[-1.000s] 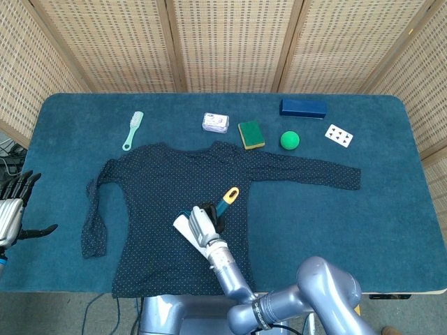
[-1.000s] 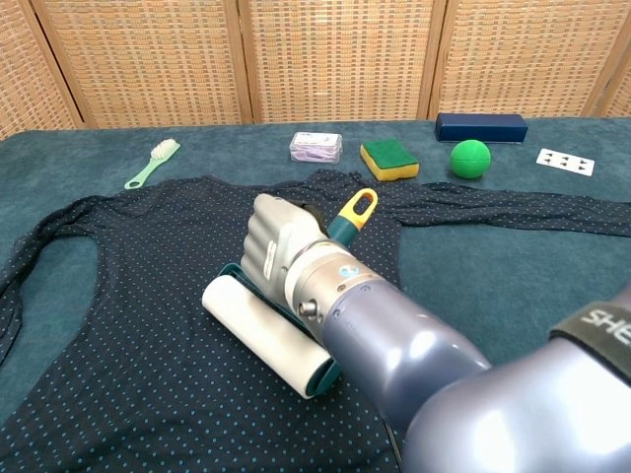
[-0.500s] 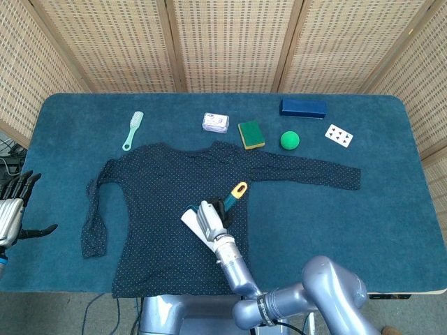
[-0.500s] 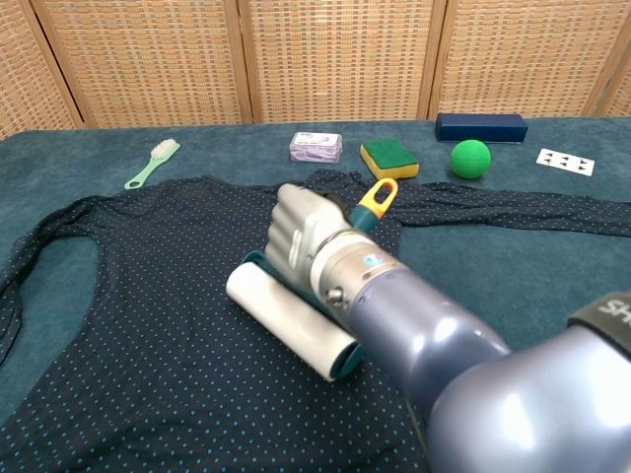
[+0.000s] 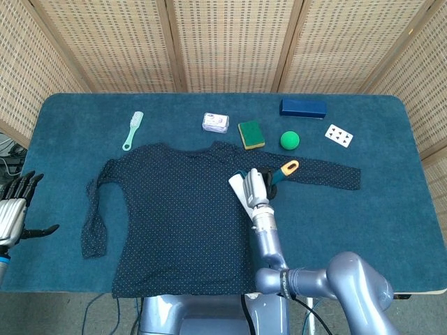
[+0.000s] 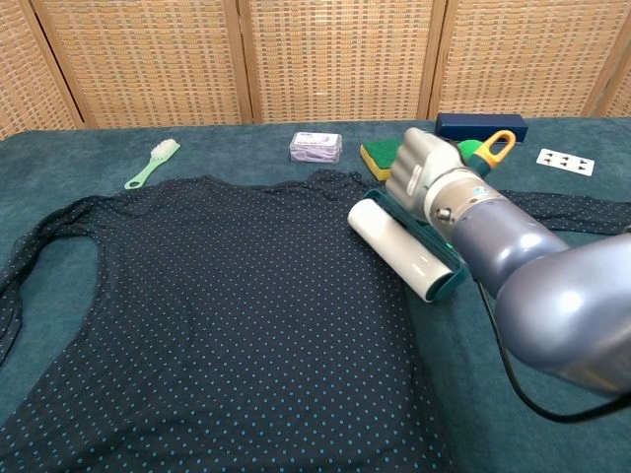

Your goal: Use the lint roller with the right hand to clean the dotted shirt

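since a second ago the right hand (image 5: 256, 184) has swept the lint roller (image 6: 404, 250) from the middle of the dotted shirt (image 5: 174, 216) up and rightward to its right shoulder, near the sleeve. the fingers are clamped around the roller's teal handle, the yellow loop end poking out toward the far side, the white roll lying on the fabric at the shirt's edge. rolling looks well under way; the next move probably calls for drawing back over an uncleaned strip, pressing evenly so the cloth does not bunch. the left hand (image 5: 12, 213) hangs off the desk's (image 5: 405, 209) near left edge, fingers apart, holding nothing. further back lie a sponge (image 5: 251, 134), green ball (image 5: 289, 140), playing card (image 5: 339, 135), small packet (image 5: 215, 123), brush (image 5: 132, 130) and blue box (image 5: 303, 107); the sponge and ball sit nearest the stroke's far end.
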`<state>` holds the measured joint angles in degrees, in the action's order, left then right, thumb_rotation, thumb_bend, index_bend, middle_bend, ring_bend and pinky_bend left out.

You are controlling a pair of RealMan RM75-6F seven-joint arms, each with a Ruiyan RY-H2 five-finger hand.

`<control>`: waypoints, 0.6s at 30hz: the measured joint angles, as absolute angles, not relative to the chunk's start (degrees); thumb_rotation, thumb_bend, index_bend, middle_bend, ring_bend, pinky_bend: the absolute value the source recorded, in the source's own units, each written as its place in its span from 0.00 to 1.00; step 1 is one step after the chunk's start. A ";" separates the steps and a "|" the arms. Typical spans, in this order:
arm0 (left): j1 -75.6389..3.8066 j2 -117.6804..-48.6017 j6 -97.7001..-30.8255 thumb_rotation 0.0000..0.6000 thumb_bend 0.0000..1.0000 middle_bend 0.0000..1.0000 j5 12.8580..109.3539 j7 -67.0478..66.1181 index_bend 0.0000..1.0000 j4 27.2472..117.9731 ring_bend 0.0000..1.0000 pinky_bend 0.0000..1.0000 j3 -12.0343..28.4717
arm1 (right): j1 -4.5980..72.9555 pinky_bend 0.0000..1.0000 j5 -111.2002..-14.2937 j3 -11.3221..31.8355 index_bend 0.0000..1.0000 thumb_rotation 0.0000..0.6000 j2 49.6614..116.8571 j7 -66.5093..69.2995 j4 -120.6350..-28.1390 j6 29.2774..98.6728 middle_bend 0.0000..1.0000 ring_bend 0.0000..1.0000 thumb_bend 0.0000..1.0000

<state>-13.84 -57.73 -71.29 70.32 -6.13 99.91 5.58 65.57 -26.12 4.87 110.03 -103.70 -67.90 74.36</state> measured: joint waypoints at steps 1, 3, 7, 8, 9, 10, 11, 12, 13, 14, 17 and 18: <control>-13.86 -57.77 -71.29 1.00 0.00 0.00 70.32 -6.22 0.00 99.90 0.00 0.00 5.57 | 65.30 1.00 -26.15 4.97 0.73 1.00 109.95 -103.44 -67.77 74.13 1.00 1.00 0.87; -13.90 -57.81 -71.28 1.00 0.00 0.00 70.31 -6.34 0.00 99.92 0.00 0.00 5.55 | 64.96 1.00 -26.38 5.23 0.72 1.00 109.87 -103.07 -67.72 73.85 1.00 1.00 0.87; -13.86 -57.75 -71.35 1.00 0.00 0.00 70.42 -6.25 0.00 100.01 0.00 0.00 5.51 | 64.58 1.00 -27.06 6.16 0.36 1.00 109.98 -101.78 -68.01 73.97 1.00 1.00 0.67; -13.85 -57.74 -71.36 1.00 0.00 0.00 70.44 -6.20 0.00 100.02 0.00 0.00 5.50 | 64.48 1.00 -27.24 6.39 0.20 1.00 110.00 -101.56 -68.10 74.09 1.00 1.00 0.53; -13.82 -57.70 -71.40 1.00 0.00 0.00 70.50 -6.11 0.00 100.04 0.00 0.00 5.50 | 64.38 1.00 -27.40 6.60 0.10 1.00 110.01 -101.39 -68.23 74.30 1.00 1.00 0.41; -13.80 -57.66 -71.43 1.00 0.00 0.00 70.55 -6.02 0.00 100.05 0.00 0.00 5.49 | 64.29 1.00 -27.59 6.75 0.03 1.00 109.97 -101.17 -68.40 74.50 1.00 1.00 0.28; -13.77 -57.62 -71.45 1.00 0.00 0.00 70.62 -5.92 0.00 100.05 0.00 0.00 5.47 | 64.14 1.00 -28.00 6.93 0.01 1.00 109.85 -100.72 -68.73 74.82 1.00 1.00 0.22; -13.76 -57.56 -71.44 1.00 0.00 0.00 70.72 -5.69 0.00 100.06 0.00 0.00 5.46 | 63.97 1.00 -28.33 7.09 0.00 1.00 109.68 -100.27 -69.11 75.21 1.00 1.00 0.18; -13.76 -57.50 -71.41 1.00 0.00 0.00 70.83 -5.47 0.00 100.06 0.00 0.00 5.44 | 63.77 1.00 -28.70 7.21 0.00 1.00 109.40 -99.83 -69.68 75.69 1.00 1.00 0.17; -13.75 -57.43 -71.36 1.00 0.00 0.00 70.98 -5.24 0.00 100.07 0.00 0.00 5.41 | 63.44 1.00 -29.30 7.31 0.00 1.00 108.86 -99.21 -70.67 76.40 1.00 1.00 0.17; -13.70 -57.20 -71.32 1.00 0.00 0.00 71.58 -4.64 0.00 100.16 0.00 0.00 5.27 | 62.33 1.00 -31.06 7.40 0.00 1.00 106.75 -97.42 -73.95 78.25 1.00 1.00 0.17; -13.65 -57.11 -71.39 1.00 0.00 0.00 71.90 -4.44 0.00 100.23 0.00 0.00 5.20 | 61.87 1.00 -31.76 7.36 0.00 1.00 105.88 -96.64 -75.08 78.84 1.00 1.00 0.17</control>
